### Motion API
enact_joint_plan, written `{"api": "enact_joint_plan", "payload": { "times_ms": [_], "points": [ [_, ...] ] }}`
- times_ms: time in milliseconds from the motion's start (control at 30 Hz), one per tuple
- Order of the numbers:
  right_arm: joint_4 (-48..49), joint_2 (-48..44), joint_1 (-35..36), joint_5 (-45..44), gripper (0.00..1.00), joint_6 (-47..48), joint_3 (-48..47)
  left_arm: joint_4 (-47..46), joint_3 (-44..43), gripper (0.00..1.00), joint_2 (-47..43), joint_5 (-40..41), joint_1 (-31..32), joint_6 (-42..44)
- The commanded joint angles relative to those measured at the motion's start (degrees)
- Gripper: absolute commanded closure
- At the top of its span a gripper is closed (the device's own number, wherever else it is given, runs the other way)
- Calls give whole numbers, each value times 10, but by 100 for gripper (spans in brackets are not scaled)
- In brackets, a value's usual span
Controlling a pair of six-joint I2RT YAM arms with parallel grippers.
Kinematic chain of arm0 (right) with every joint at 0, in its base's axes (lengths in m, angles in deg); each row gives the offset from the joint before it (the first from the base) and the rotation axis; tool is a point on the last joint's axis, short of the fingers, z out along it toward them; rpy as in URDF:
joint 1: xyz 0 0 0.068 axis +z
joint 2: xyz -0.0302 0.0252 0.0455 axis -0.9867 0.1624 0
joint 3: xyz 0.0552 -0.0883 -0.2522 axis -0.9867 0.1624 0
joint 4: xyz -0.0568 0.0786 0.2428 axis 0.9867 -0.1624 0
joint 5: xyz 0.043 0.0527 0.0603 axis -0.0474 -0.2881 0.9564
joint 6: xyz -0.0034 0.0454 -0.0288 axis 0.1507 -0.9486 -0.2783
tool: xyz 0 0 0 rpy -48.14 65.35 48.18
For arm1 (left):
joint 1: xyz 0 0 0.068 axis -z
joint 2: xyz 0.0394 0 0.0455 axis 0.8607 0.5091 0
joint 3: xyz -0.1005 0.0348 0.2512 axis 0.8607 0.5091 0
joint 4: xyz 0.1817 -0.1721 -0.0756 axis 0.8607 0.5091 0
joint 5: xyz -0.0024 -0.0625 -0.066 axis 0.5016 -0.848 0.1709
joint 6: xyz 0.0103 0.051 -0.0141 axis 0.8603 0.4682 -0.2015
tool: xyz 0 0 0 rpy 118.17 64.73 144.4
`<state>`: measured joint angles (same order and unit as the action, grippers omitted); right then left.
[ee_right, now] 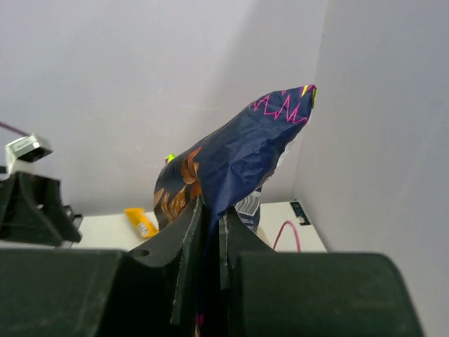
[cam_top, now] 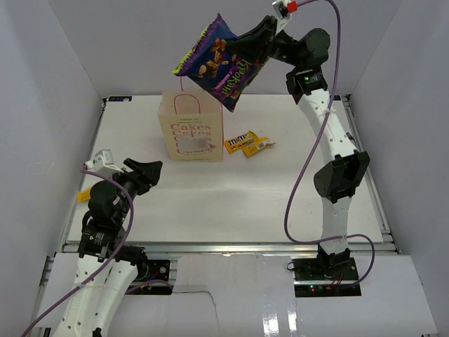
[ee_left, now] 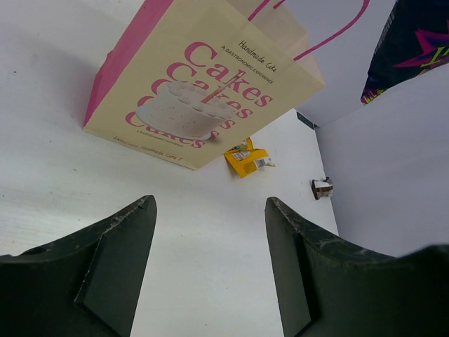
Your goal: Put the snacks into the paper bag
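While the right arm stands raised at the far side, my right gripper [cam_top: 258,41] is clamped narrow on one edge of the purple chip bag [cam_top: 219,62]. Wrist view confirms: both fingers pressed flat on the foil, w/ the bag standing up above them.

Findings:
- Chip bag: held in the air, tilted, above the paper bag [cam_top: 191,133]. Its lower corner overlaps the paper bag's top right in the overhead view. Contact betw. the two: cannot tell. Not inside.
- Paper bag: upright, far-centre of the table [cam_top: 210,203], "Cakes" front facing near, pink handles up.
- Yellow candy packets [cam_top: 247,144]: flat on the table, just right of the paper bag's base, outside it.
- One more yellow packet [cam_top: 84,195]: left edge of the table, beside my left arm.
- Small dark item [ee_left: 323,187]: on the table by the right wall; too small to ID.
- Left gripper [cam_top: 151,168]: well above the near-left table, pointed at the paper bag's front, jaws wide apart, nothing betw. them.
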<state>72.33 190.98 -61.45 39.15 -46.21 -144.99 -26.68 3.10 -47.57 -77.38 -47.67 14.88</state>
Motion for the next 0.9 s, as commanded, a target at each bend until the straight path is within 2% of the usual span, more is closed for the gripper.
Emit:
{"api": "enact_joint_plan", "payload": {
  "times_ms": [0, 133, 433, 867],
  "points": [
    [-1, 9, 32, -140, 92, 79, -65, 2, -1, 27, 12, -7, -2, -10],
    [8, 34, 49, -216, 92, 99, -88, 4, -6, 27, 22, -28, -1, -14],
    [28, 76, 94, -302, 92, 164, -119, 9, 10, 27, 10, -37, -2, -33],
    [12, 81, 167, -318, 92, 278, -47, 28, 19, 27, 6, -21, -2, -47]
  ]
}}
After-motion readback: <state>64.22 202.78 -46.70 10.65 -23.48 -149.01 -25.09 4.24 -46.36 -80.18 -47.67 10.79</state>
